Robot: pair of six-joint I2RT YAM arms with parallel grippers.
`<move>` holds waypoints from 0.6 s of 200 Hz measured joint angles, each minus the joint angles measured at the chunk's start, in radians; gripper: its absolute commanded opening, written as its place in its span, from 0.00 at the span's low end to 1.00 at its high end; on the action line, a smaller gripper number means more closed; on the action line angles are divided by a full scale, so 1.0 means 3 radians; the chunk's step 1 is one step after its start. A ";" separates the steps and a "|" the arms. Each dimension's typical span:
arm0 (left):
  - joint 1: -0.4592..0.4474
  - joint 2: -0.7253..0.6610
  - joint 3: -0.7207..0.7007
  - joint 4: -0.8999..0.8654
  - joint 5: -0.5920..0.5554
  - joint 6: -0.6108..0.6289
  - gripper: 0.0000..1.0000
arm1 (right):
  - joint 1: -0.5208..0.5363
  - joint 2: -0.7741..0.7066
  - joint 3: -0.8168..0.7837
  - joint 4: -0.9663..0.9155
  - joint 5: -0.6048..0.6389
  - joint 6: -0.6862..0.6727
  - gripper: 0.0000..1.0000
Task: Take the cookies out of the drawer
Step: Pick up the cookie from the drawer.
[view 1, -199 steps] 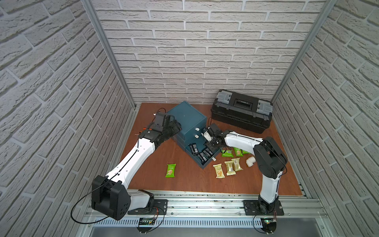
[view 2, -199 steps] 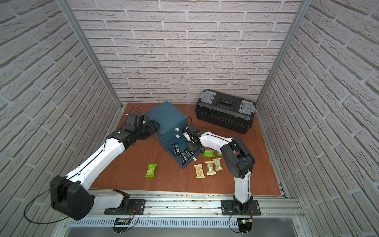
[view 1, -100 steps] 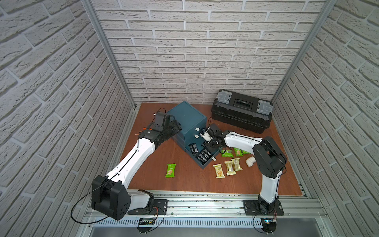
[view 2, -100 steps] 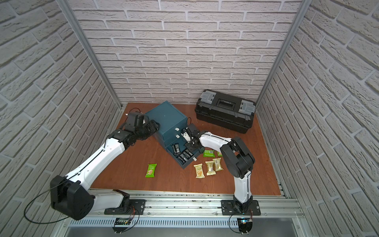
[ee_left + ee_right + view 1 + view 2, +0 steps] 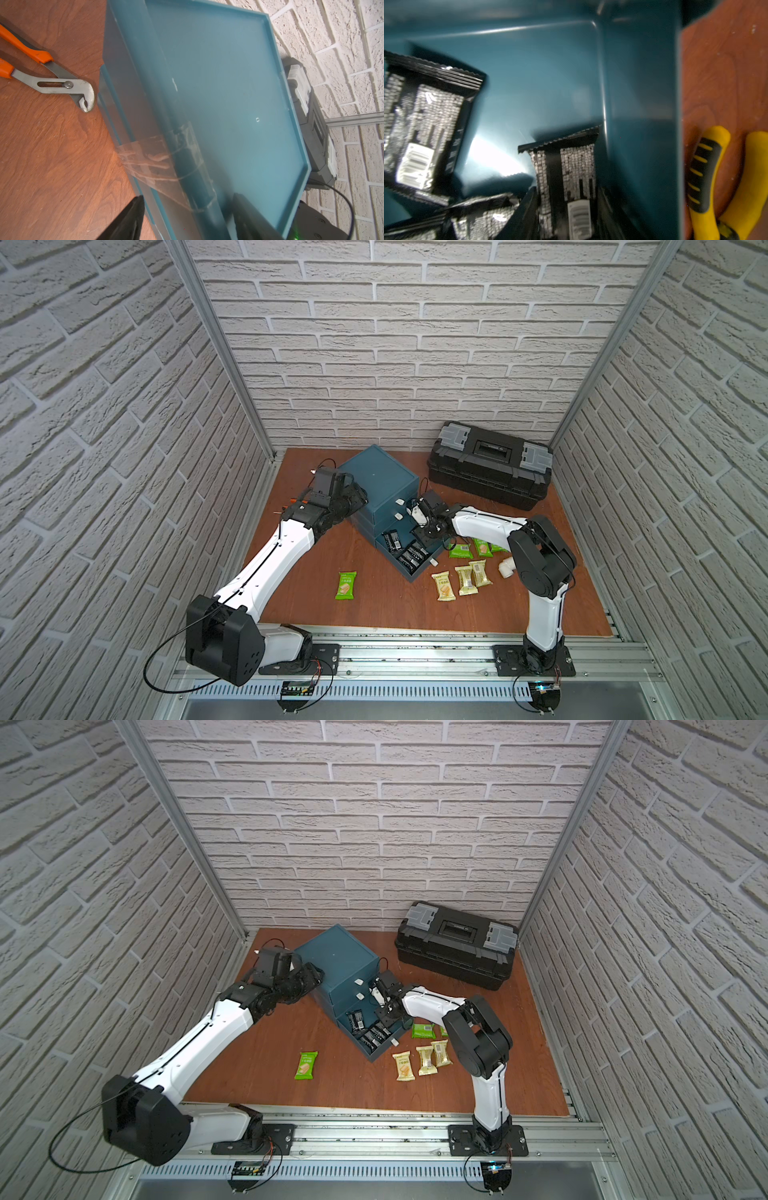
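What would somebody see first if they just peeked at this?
Probably the dark teal plastic drawer cabinet in the middle of the brown wooden table, its bottom drawer pulled open with shiny black white-printed snack packets inside and the right arm's fingers down among them. Next, the pale gold packets and bright green packets lying on the table around that drawer.

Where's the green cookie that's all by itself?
In both top views the lone green packet lies flat on the wooden table, between the left arm and the open drawer.

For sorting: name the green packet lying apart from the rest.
The green packet on the drawer's left-arm side; the others lie by the gold packets.
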 measured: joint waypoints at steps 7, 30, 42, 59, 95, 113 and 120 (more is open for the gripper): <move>0.0001 0.0001 0.0000 0.0004 0.0000 0.0000 0.71 | 0.0000 0.0019 0.0015 -0.0010 -0.0010 0.0004 0.49; 0.0015 0.0008 0.0000 0.0015 0.0003 -0.0001 0.71 | -0.0001 0.0032 0.0048 -0.0023 -0.0009 0.0003 0.47; 0.0015 0.0009 0.0000 0.0015 0.0003 0.0000 0.71 | -0.0001 0.0034 0.0050 -0.0024 -0.0017 0.0005 0.44; 0.0015 0.0009 0.0000 0.0017 0.0003 0.0000 0.71 | -0.0001 0.0034 0.0050 -0.0025 -0.0032 0.0004 0.39; 0.0015 0.0008 0.0000 0.0018 0.0003 0.0000 0.71 | 0.0000 0.0004 0.0046 -0.0028 -0.0060 0.0020 0.35; 0.0015 0.0008 0.0000 0.0018 0.0004 -0.0001 0.71 | 0.0001 -0.0065 0.0018 -0.0027 -0.0076 0.0025 0.34; 0.0015 0.0008 0.0000 0.0018 0.0004 0.0000 0.71 | 0.0001 -0.0111 -0.0005 -0.0032 -0.0085 0.0027 0.34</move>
